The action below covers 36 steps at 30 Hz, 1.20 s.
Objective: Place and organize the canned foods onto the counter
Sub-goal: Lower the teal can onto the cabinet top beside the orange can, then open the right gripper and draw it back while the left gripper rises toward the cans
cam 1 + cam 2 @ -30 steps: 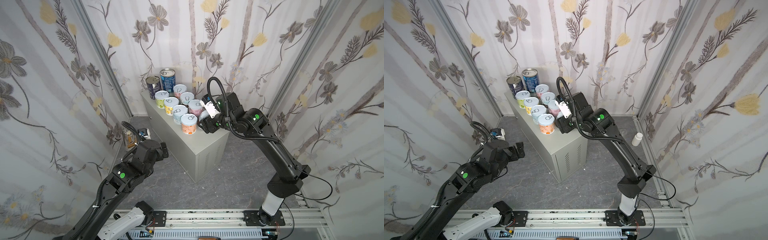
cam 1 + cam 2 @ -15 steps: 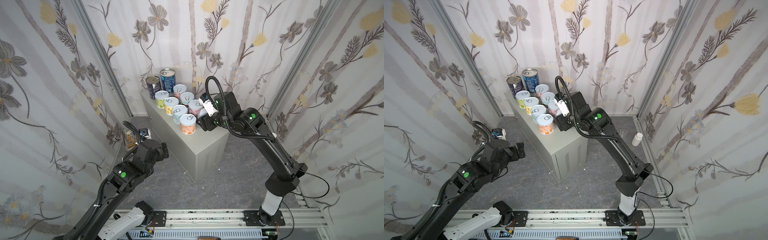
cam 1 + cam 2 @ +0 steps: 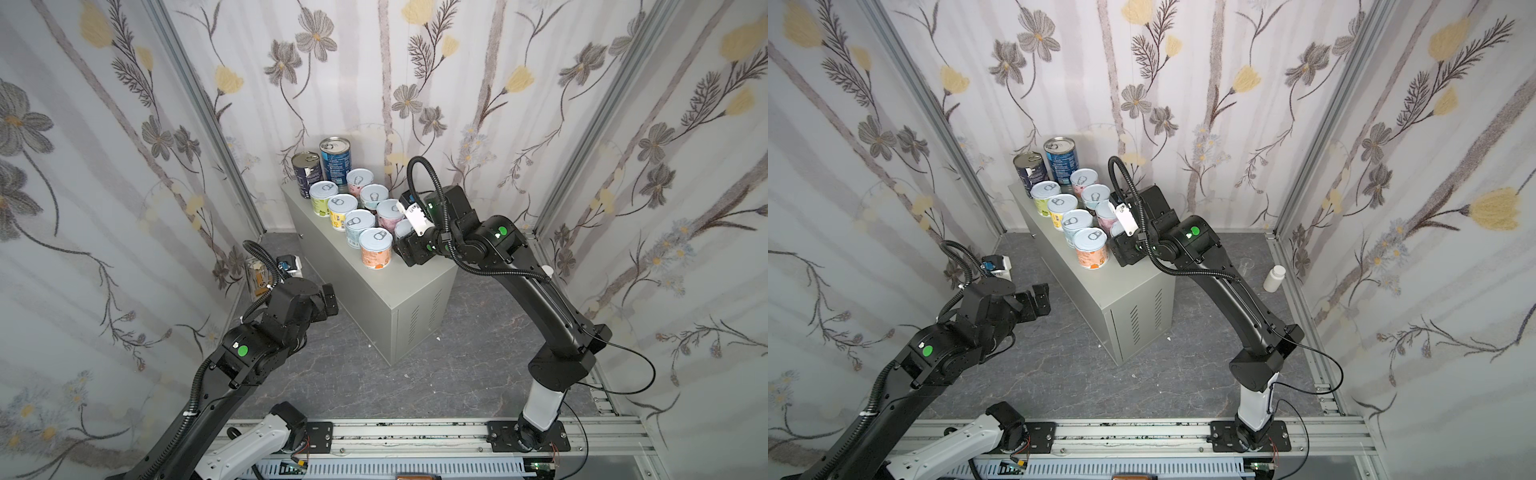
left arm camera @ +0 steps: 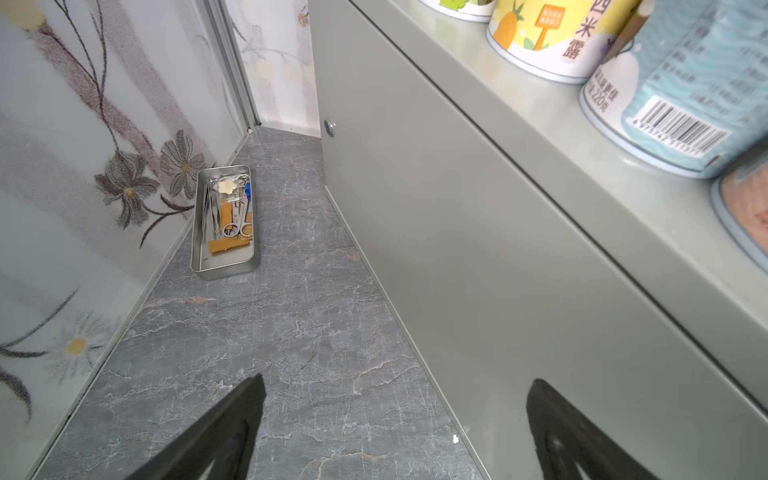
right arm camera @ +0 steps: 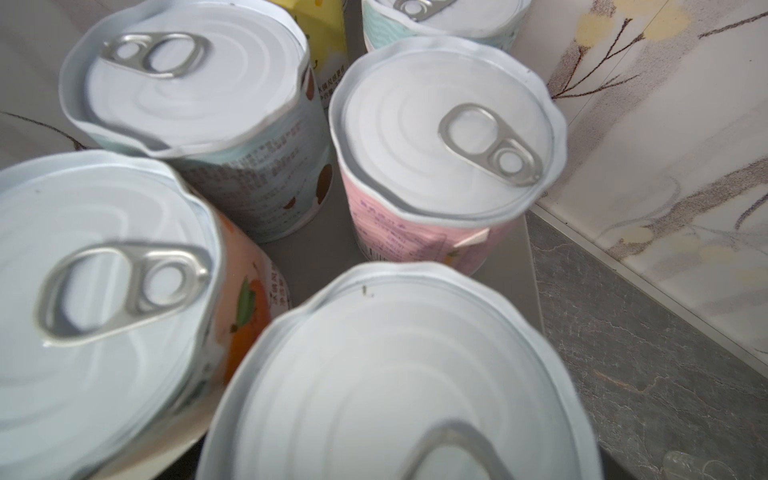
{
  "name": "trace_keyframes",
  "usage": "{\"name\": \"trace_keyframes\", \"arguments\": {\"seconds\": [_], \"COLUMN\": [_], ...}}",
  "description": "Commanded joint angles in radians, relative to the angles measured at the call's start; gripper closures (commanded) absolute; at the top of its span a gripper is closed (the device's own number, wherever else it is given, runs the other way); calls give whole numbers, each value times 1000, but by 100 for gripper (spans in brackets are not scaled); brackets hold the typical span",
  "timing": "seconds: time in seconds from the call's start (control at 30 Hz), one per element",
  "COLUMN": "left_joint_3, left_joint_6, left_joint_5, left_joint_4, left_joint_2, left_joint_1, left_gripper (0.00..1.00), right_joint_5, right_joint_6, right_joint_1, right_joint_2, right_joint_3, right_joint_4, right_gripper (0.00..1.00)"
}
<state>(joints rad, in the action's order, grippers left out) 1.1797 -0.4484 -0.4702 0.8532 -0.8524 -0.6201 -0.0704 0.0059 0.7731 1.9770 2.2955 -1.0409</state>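
Note:
The canned foods stand in two rows on the counter (image 3: 419, 286). Two tall dark blue cans (image 3: 335, 160) are at the back, with short pastel cans in front, the nearest orange (image 3: 375, 247). My right gripper (image 3: 406, 245) hangs over the nearest can of the right row (image 3: 402, 227). Several cans' lids fill the right wrist view, and the fingers are hidden. My left gripper (image 4: 395, 399) is open and empty, low beside the counter's long side, as both top views show (image 3: 1034, 301).
A white pill bottle (image 3: 1274, 277) and a clear glass cup (image 3: 1246, 266) stand on the floor right of the counter. An open metal tin of tools (image 4: 226, 220) lies by the left wall. Floral walls close in on three sides.
The right arm has shifted slightly to the left over the right row of cans. The left arm has not moved.

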Motion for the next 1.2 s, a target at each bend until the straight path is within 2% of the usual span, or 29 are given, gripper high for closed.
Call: {"name": "trace_keyframes", "arguments": {"seconds": [0.0, 0.3, 0.47, 0.63, 0.77, 0.83, 1.0, 1.17], "left_joint_3": [15, 36, 58, 66, 81, 86, 86, 52], "left_joint_6": [-6, -15, -26, -25, -13, -9, -3, 15], "left_joint_5": [-3, -6, 2, 18, 16, 9, 10, 28], "left_joint_4": [7, 31, 33, 32, 31, 30, 28, -12], "left_joint_2": [7, 24, 23, 29, 33, 33, 25, 28], "left_joint_1": [1, 3, 3, 3, 2, 3, 3, 3], "left_gripper": [0, 0, 0, 0, 0, 0, 0, 0], "right_joint_5": [-12, 18, 15, 4, 9, 17, 89, 129], "right_joint_6": [-20, -24, -20, -20, -13, -13, -14, 7], "right_joint_1": [0, 3, 3, 3, 3, 2, -7, -19], "right_joint_2": [-18, -102, -170, -270, -391, -479, -613, -649], "right_joint_3": [1, 1, 1, -53, -228, -359, -647, -790], "right_joint_4": [14, 65, 85, 94, 177, 245, 435, 558], "right_gripper": [16, 2, 3, 14, 37, 44, 54, 63]}}
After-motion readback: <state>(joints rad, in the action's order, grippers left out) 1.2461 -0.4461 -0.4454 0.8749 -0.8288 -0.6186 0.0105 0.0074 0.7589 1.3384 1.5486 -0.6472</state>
